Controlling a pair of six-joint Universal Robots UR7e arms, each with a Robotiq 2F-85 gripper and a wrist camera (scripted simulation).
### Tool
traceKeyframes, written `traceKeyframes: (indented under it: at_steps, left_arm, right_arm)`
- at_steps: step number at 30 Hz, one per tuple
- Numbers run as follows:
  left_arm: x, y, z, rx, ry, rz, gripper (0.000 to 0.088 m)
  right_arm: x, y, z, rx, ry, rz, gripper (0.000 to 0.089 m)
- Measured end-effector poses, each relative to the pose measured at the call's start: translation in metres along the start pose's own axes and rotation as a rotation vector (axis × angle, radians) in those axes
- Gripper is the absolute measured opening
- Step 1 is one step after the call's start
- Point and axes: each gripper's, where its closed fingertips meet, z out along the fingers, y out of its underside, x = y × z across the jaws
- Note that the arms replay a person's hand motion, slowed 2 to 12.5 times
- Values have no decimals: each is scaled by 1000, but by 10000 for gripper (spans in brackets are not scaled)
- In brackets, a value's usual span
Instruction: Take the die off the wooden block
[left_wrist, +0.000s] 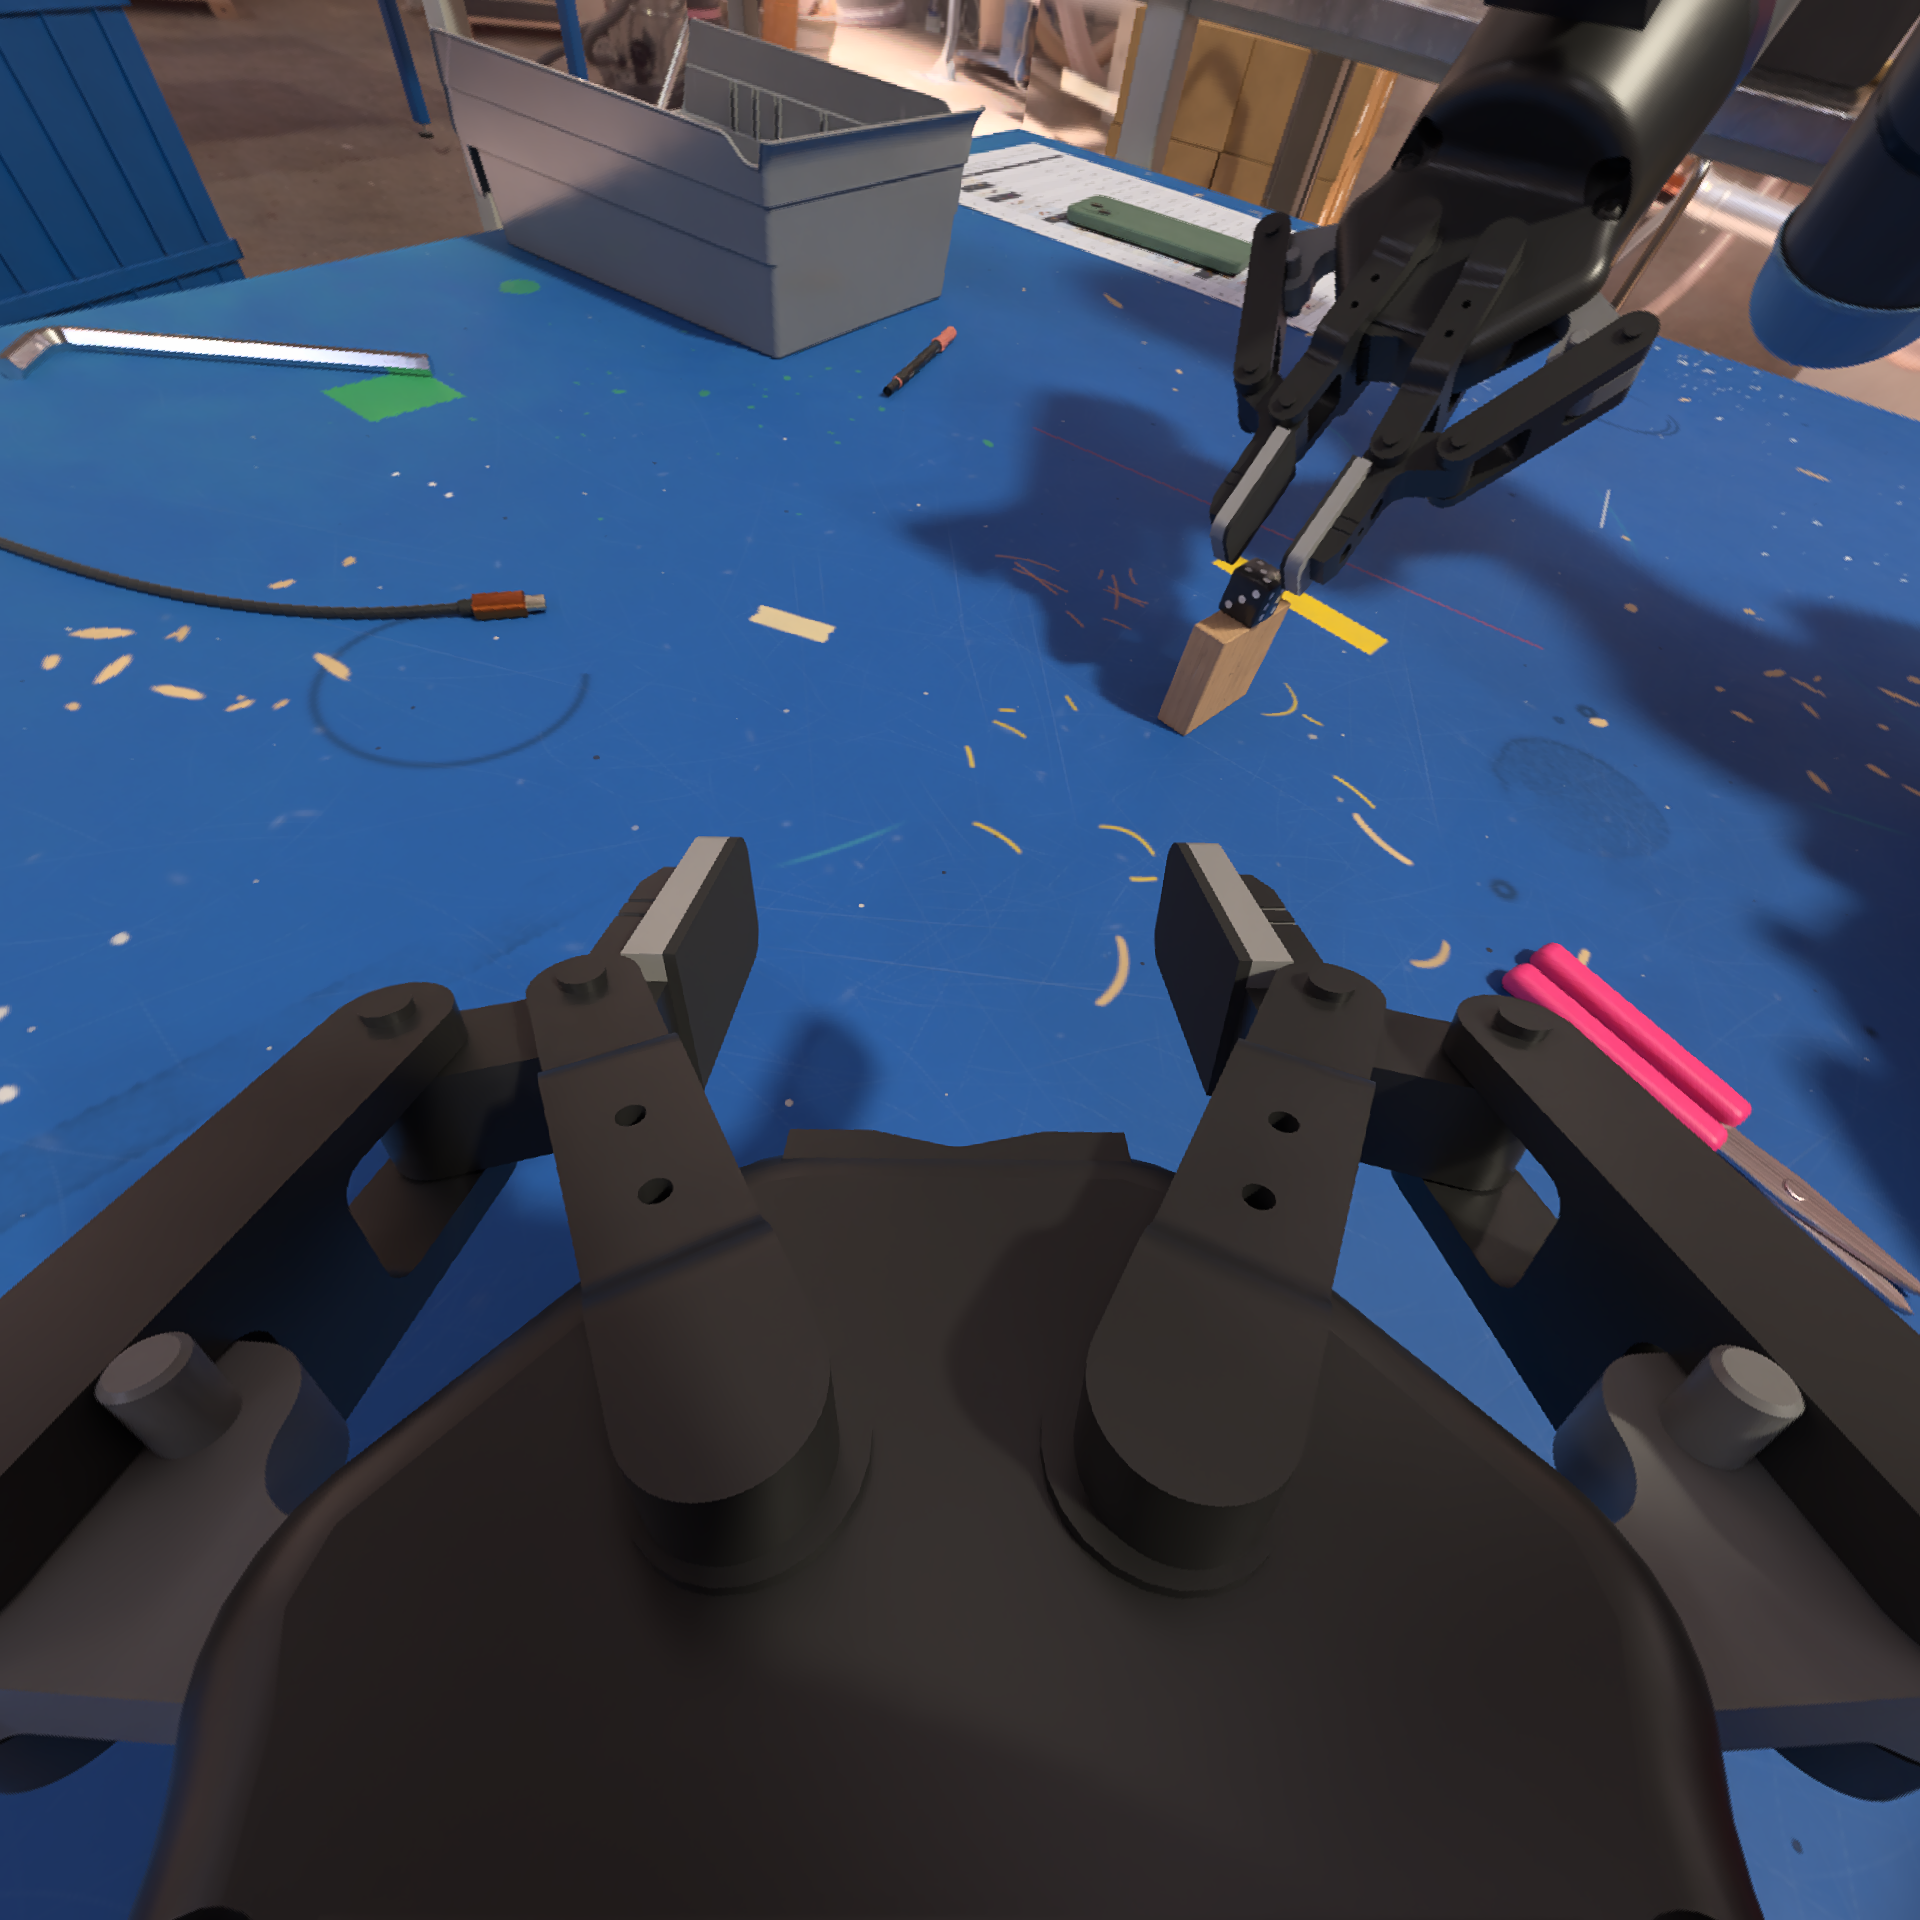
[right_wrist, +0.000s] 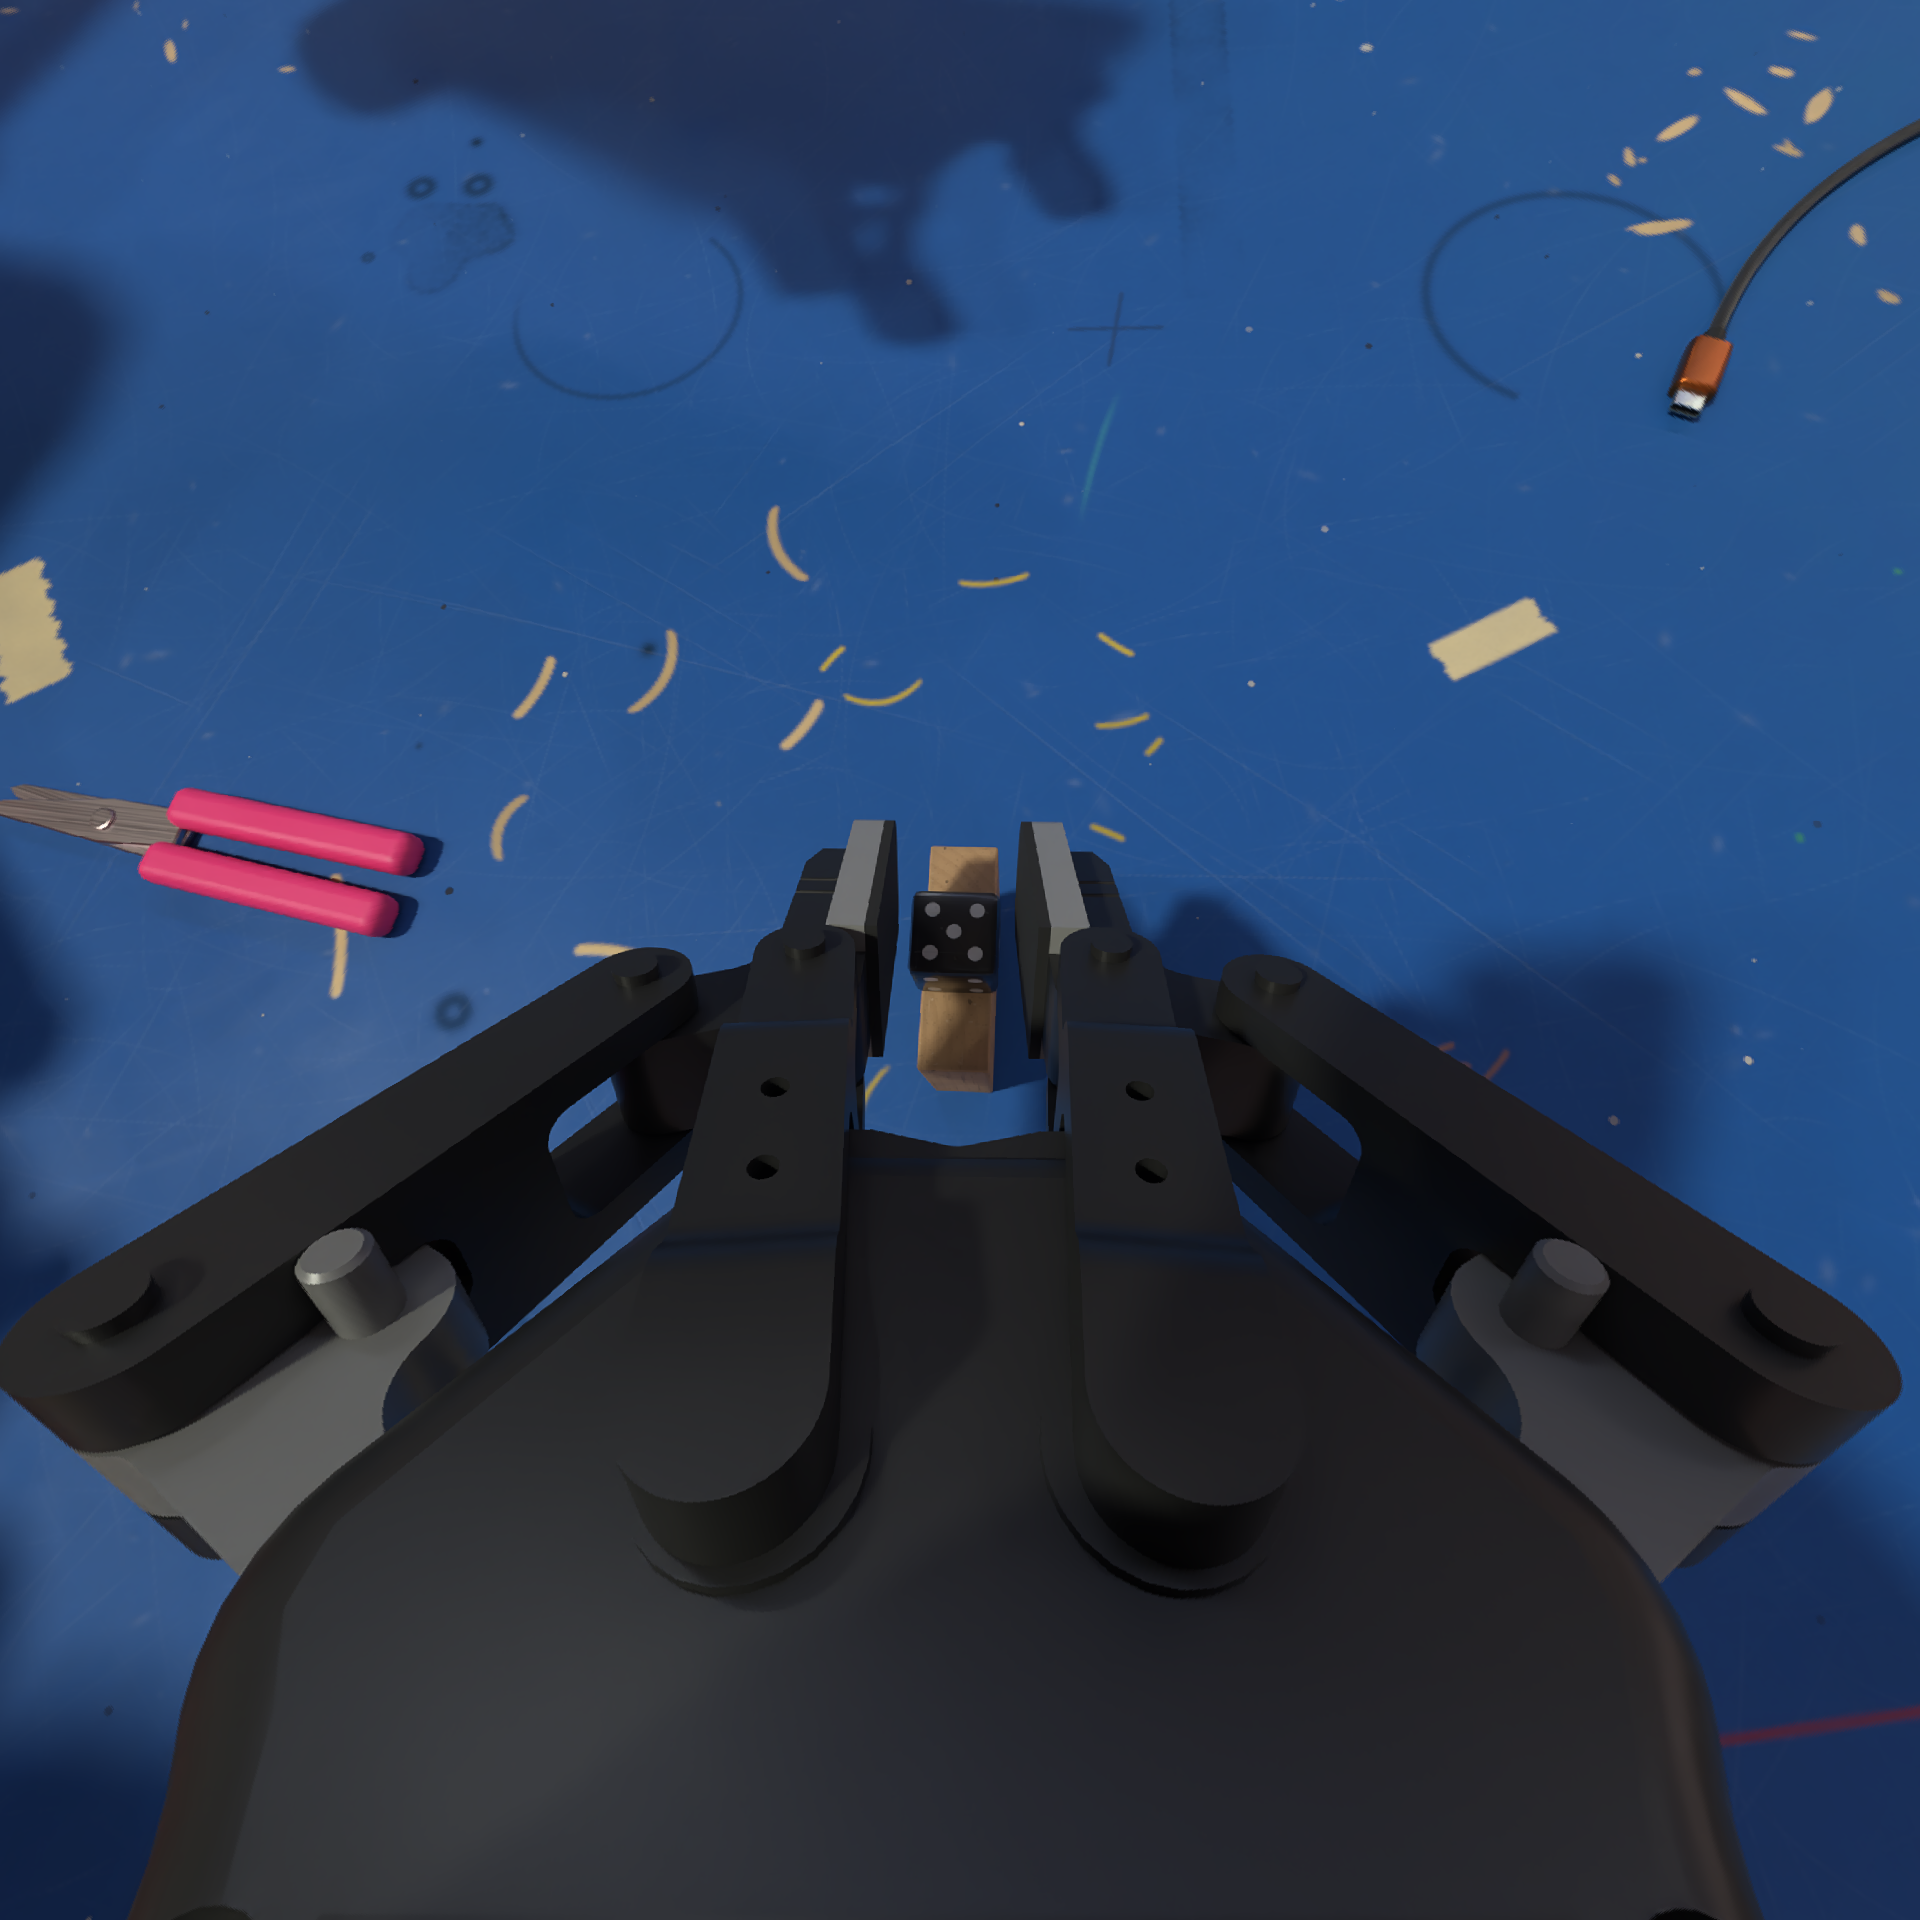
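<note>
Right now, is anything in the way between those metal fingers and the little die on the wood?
Nothing visible. The right gripper already straddles the black die, one finger on each side with a thin gap showing, so it is not yet clamped. The die sits on the wooden block. The left gripper hangs open, far away.

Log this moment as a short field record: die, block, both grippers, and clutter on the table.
die: black die with white pips, resting on top of the wooden block
block: on the blue table, beside a yellow tape strip
right gripper: right gripper straddles the die, small gaps on both sides, not clamped
left gripper: left gripper open, holds nothing, away from the block
clutter: pink-handled scissors, cable, grey bin, pen
</note>
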Motion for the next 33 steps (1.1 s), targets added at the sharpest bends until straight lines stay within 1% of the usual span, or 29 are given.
traceKeyframes:
  at_steps: [5,19,21,23,27,33]
  left_arm:
    - [4,1,1,7,19,14,637]
    - [7,9,9,-12,55,16,597]
    - [7,9,10,-12,61,18,586]
    - [8,9,10,-12,65,20,571]
    - [8,11,12,-18,72,23,531]
    - [9,12,13,-22,77,23,513]
  right_arm:
    - [-1,-1,2,-4,1,2,205]
    - [0,7,6,-37,19,31,195]
    - [-1,8,7,-44,19,35,191]
    - [-1,10,7,-49,21,35,168]
    - [-1,10,7,-48,25,35,165]
    - [1,10,6,-42,27,44,162]
